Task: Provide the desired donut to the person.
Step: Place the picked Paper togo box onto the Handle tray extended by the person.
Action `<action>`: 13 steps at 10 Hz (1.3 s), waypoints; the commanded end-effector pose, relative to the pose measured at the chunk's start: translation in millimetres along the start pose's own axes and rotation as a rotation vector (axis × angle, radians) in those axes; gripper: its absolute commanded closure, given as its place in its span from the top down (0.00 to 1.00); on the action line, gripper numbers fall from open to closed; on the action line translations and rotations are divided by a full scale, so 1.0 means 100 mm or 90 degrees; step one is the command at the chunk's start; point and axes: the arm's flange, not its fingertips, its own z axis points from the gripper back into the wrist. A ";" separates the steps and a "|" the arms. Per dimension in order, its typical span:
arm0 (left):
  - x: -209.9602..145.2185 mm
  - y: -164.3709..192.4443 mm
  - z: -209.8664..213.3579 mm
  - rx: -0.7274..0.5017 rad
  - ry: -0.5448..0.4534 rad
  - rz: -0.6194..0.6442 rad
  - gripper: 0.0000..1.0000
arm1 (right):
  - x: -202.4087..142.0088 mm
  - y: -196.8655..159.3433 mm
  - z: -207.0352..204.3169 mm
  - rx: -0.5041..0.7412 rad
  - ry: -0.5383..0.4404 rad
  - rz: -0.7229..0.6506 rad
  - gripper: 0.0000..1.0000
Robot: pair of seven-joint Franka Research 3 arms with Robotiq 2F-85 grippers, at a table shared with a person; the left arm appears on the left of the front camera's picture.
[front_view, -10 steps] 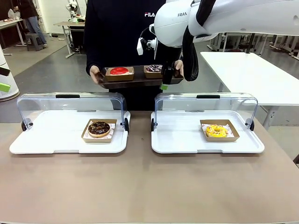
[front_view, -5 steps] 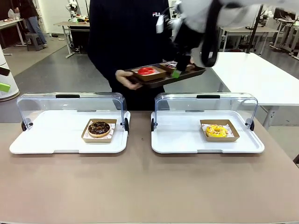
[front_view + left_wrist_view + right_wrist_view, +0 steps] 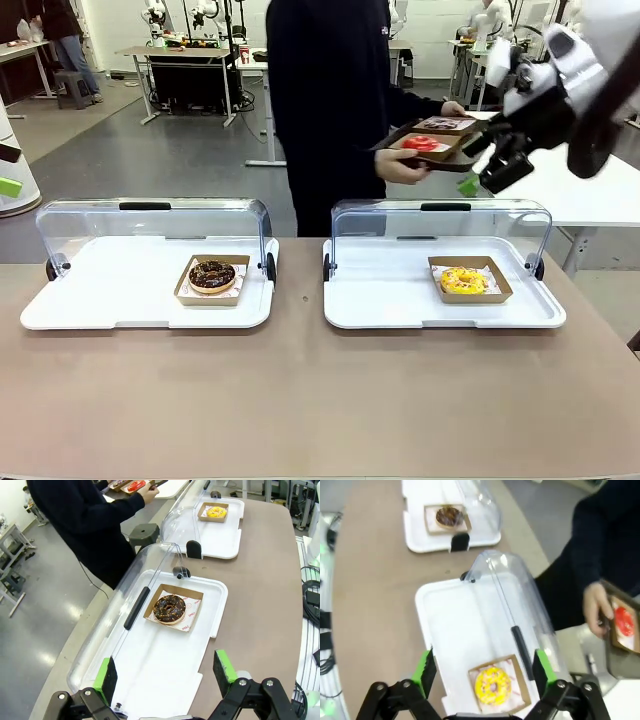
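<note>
With both the right pincer [image 3: 497, 165] at upper right and the left pincer [image 3: 167, 676] released and empty, the person [image 3: 335, 90] at top centre carries off the dark tray [image 3: 432, 142] bearing the red-iced donut [image 3: 420, 143], so the arm should retreat clear of it.

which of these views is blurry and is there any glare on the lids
Right wrist view: soft with motion blur, the yellow donut and the person's hand smeared. Left wrist view: sharp, wide-angle bend along the table edge, window glare streaking the clear lid. Front view: sharp on the table, right gripper slightly blurred.
</note>
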 end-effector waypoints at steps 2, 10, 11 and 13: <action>0.00 0.00 0.00 0.000 -0.005 0.000 1.00 | -0.37 -0.04 0.10 0.011 -0.114 -0.041 1.00; 0.00 0.00 0.00 0.000 -0.005 0.000 1.00 | -0.58 -0.38 0.19 0.020 -0.129 -0.116 1.00; 0.00 0.00 0.00 0.000 -0.005 0.000 1.00 | -0.60 -0.37 0.21 0.014 -0.122 -0.135 1.00; 0.00 0.00 0.00 0.000 -0.005 0.000 1.00 | -0.65 -0.34 0.23 0.009 -0.122 -0.157 1.00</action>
